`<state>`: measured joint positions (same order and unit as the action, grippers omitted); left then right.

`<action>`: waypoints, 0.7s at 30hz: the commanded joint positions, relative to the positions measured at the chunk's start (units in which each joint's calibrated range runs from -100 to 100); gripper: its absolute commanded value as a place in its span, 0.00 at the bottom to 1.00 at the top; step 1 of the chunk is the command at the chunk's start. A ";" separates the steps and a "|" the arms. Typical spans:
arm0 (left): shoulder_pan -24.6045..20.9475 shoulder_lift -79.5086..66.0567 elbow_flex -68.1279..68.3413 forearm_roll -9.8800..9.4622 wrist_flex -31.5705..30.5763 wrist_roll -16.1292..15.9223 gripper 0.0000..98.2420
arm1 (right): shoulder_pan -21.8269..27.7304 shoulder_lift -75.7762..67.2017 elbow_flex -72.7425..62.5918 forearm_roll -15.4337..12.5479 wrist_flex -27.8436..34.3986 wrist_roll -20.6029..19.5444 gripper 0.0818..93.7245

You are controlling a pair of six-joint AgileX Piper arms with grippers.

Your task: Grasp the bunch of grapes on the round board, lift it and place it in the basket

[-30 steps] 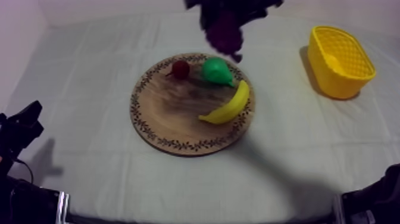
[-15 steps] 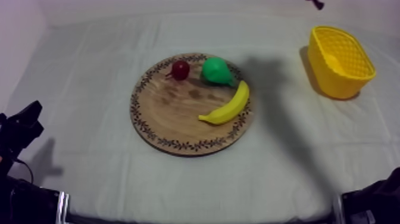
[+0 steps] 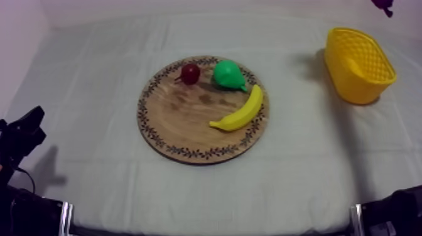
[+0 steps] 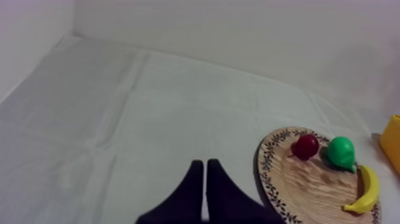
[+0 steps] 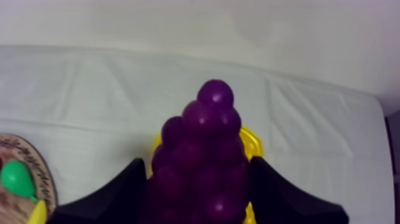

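Left arm (image 3: 20,143): low at the near left corner of the surface (image 3: 94,88), dark and folded. Left end effector (image 4: 204,163): two black fingers (image 4: 218,186) laid flat together as a narrow wedge, nothing between, tips aimed toward the far edge. Right arm (image 3: 394,212): a black shape at the near right corner. Right end effector (image 5: 199,179): raised in the air toward the far right corner, one finger on each flank of the bunch of grapes (image 5: 205,134), clamped round it.

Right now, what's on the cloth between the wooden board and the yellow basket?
Nothing: in the top view the cloth between the wooden board and the yellow basket is bare, apart from a faint shadow by the basket.
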<state>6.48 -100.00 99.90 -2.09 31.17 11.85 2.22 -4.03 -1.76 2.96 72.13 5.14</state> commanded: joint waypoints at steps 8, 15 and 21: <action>0.00 0.00 -0.02 -0.04 -0.05 -0.01 0.00 | 4.82 6.28 3.25 -2.33 -1.65 3.10 0.39; 0.00 0.00 -0.02 -0.04 -0.05 -0.01 0.00 | 5.53 13.24 5.09 -3.57 -2.57 3.64 0.39; 0.00 0.00 -0.02 -0.04 -0.05 -0.03 0.00 | 5.90 20.68 5.28 -3.57 -4.31 3.57 0.38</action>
<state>6.48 -100.00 99.90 -2.09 31.17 11.82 8.09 14.47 3.68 -0.78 67.59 8.88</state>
